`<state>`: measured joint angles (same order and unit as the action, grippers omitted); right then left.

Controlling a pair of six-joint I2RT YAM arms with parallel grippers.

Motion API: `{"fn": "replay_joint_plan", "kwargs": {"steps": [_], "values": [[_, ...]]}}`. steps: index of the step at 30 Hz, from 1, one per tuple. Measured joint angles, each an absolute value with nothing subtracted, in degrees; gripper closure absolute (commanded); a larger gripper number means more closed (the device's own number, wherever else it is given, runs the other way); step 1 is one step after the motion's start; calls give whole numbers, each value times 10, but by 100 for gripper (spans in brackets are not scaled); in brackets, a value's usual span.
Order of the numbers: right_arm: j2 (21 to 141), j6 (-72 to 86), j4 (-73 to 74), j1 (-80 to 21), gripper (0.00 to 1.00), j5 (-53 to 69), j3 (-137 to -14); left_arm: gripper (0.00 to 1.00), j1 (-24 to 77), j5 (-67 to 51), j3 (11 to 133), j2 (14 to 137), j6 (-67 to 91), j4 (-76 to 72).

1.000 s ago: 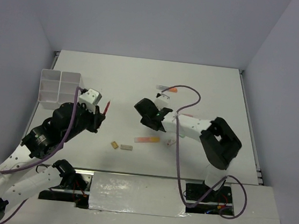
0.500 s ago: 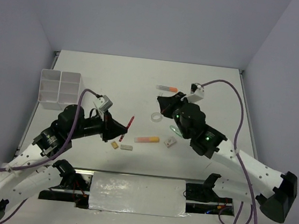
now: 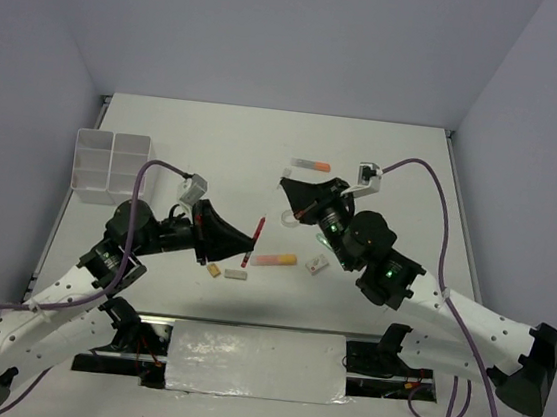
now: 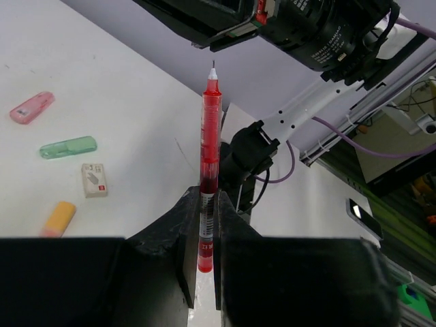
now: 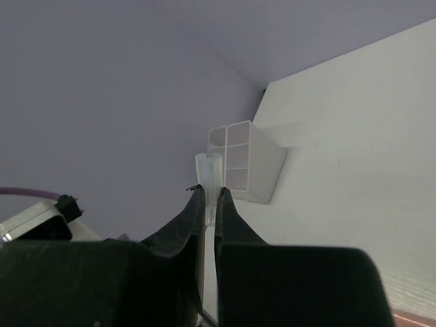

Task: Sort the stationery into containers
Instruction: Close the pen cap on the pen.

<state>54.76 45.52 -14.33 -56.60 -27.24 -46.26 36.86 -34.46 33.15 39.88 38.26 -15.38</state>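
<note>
Stationery lies loose near the middle of the table [image 3: 216, 141]. An orange marker [image 3: 312, 164] is farthest back, with a tape ring [image 3: 286, 218] nearer, partly hidden under the right arm. Toward the front sit a pink-and-orange marker [image 3: 275, 260] and a white eraser [image 3: 316, 264] just beside it. A grey eraser [image 3: 236, 274] and a tan eraser [image 3: 213, 270] lie together. A green marker [image 3: 328, 242] peeks out from beneath the right arm.

The red pen [image 4: 209, 163] is off the table, pinched by its lower end in the left gripper [image 4: 206, 204]. The fingers are closed tight on the barrel, and the tip points away from the wrist toward the right arm. From above, the pen hangs over the table just left of the pink-and-orange marker.

The right gripper [image 5: 209, 194] is raised above the tape ring. Its fingers are pressed together on a thin clear tube [image 5: 208, 170]; I cannot tell just what that item is.

The box [image 3: 111, 161] stands at the table's far left, well apart from the scattered items and from both grippers. The right wrist view looks toward it across bare table.
</note>
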Motion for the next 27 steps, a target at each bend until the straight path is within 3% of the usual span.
{"fn": "replay_joint_plan", "kwargs": {"steps": [27], "values": [[557, 417, -206, -665, 100, -298, -463, 100, 371, -312, 314, 392, 404, -195]]}}
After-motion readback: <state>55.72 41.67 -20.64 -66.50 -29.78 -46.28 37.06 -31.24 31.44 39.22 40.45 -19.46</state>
